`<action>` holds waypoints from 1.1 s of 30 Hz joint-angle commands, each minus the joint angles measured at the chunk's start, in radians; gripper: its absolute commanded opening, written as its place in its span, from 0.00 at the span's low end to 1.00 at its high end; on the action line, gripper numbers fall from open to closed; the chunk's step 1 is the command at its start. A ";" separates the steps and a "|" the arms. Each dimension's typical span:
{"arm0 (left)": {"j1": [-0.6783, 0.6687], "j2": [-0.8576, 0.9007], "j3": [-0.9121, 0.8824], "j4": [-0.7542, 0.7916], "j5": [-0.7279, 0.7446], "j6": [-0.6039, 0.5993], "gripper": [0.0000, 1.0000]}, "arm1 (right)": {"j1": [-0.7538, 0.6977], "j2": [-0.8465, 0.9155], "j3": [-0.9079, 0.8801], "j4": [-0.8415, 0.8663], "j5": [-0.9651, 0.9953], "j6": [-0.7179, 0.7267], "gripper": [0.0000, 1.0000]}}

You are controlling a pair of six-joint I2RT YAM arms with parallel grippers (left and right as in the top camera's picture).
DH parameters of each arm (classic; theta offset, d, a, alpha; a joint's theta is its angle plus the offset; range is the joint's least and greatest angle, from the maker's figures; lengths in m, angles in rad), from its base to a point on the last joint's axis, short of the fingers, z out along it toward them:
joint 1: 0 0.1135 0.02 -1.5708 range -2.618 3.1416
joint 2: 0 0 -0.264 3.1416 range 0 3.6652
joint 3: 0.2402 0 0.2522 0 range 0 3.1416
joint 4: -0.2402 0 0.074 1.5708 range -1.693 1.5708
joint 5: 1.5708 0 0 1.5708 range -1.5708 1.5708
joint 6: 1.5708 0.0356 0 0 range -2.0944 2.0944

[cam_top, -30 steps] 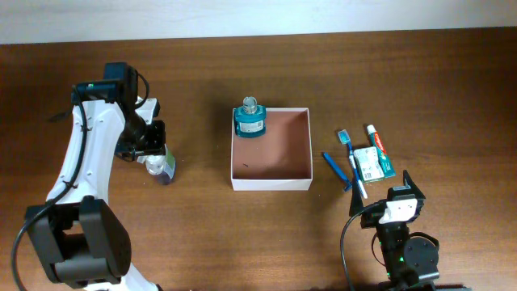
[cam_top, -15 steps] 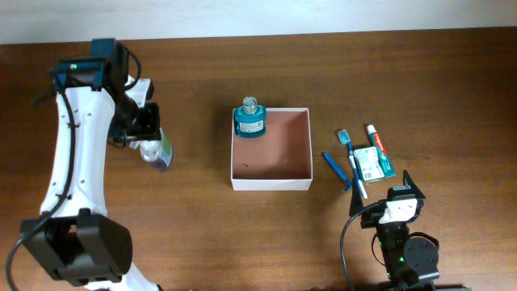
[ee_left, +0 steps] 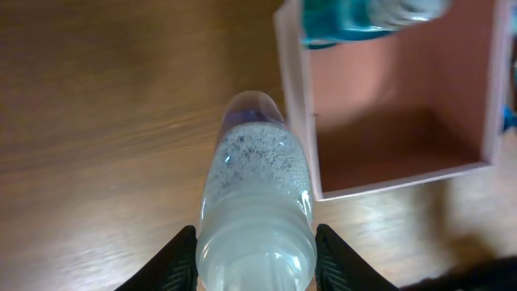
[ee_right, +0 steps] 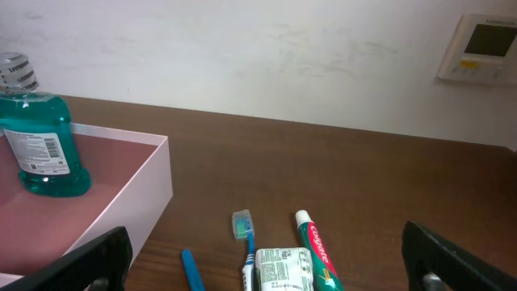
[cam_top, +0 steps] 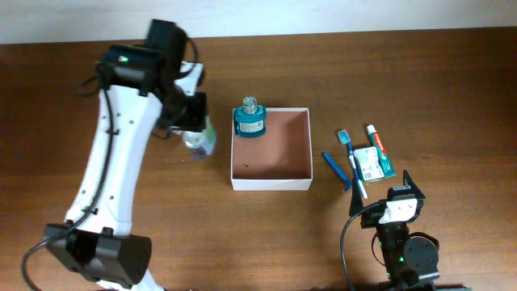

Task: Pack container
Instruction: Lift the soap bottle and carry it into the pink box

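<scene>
Left gripper [ee_left: 254, 257] pinches a clear bottle [ee_left: 257, 186] just left of the container [cam_top: 271, 184], mid counter [cam_top: 420, 81]. Risk: it could clip the wall or topple the teal mouthwash [cam_top: 250, 121] in the back-left corner.

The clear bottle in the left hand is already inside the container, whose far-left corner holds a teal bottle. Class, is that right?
Not quite. The clear bottle in the left hand is outside the container, beside its left wall, as the overhead view shows. The teal bottle does stand in the container's far-left corner.
</scene>
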 commanded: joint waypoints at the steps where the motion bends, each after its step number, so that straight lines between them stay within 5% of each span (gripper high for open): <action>1: -0.047 -0.006 0.035 0.011 0.018 -0.066 0.29 | -0.009 -0.008 -0.005 -0.008 0.009 -0.007 0.98; 33: -0.239 0.000 0.034 0.165 -0.104 -0.274 0.29 | -0.009 -0.008 -0.005 -0.008 0.009 -0.007 0.98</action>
